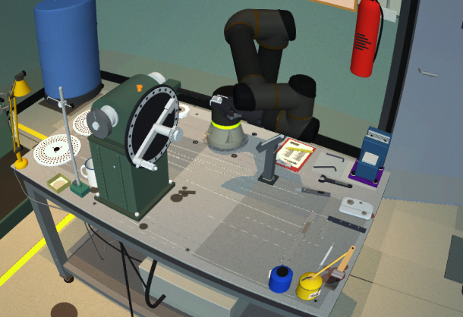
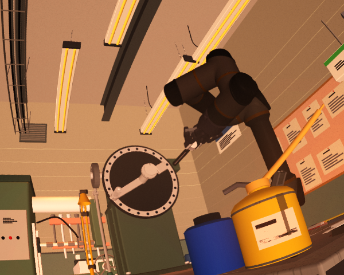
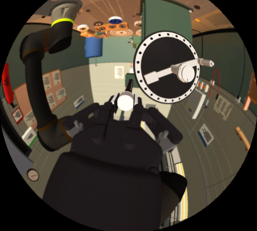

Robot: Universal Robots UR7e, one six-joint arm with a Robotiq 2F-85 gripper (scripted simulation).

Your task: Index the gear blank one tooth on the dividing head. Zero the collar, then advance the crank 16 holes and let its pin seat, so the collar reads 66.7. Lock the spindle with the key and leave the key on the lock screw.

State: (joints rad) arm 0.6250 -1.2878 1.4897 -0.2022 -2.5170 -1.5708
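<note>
My gripper (image 3: pixel 125 101) hangs beside the green dividing head (image 1: pixel 129 151), on the index plate's face side. The key (image 3: pixel 126 98), a white knob with a dark shank, sits gripped in my closed fingers. Its shank (image 2: pixel 180 156) points into open space past the index plate (image 2: pixel 140 181). The tip of the shank is in plain view beside the plate. The black plate has a white ring of holes. The pale crank (image 1: pixel 156 133) lies diagonally across it, with its handle low on the left in the side camera. The gear blank (image 1: pixel 98 123) sits on the spindle at the head's left.
A blue drum (image 1: pixel 68 45) stands behind the bench. Spare hole plates (image 1: pixel 56 149) lie at the left. A grey stand (image 1: pixel 269 159), a booklet, hex keys and a spanner lie right of the arm's base. An oil can (image 1: pixel 309 285) and blue jar (image 1: pixel 281 278) stand at the front.
</note>
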